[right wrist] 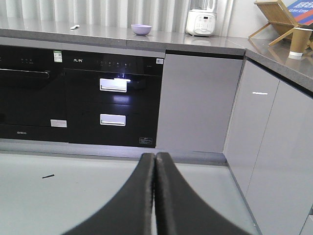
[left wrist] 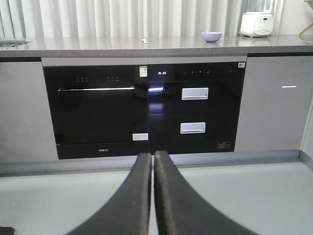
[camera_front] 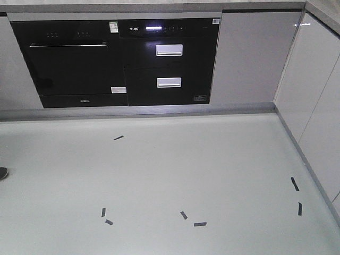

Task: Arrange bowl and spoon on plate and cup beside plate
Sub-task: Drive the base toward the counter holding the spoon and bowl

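Bowl (left wrist: pixel 212 36) on your counter (left wrist: pixel 98 49), spoon (left wrist: pixel 144 40) well left of it, cup (right wrist: pixel 299 43) on side counter (right wrist: pixel 274 53). Your left gripper (left wrist: pixel 151 155) and right gripper (right wrist: pixel 155 156): jaws pressed together, both holding nothing.

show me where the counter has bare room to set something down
Bare counter runs between the spoon and the bowl, with a shorter gap between bowl and white appliance. The corner by the cup and wooden rack is crowded.
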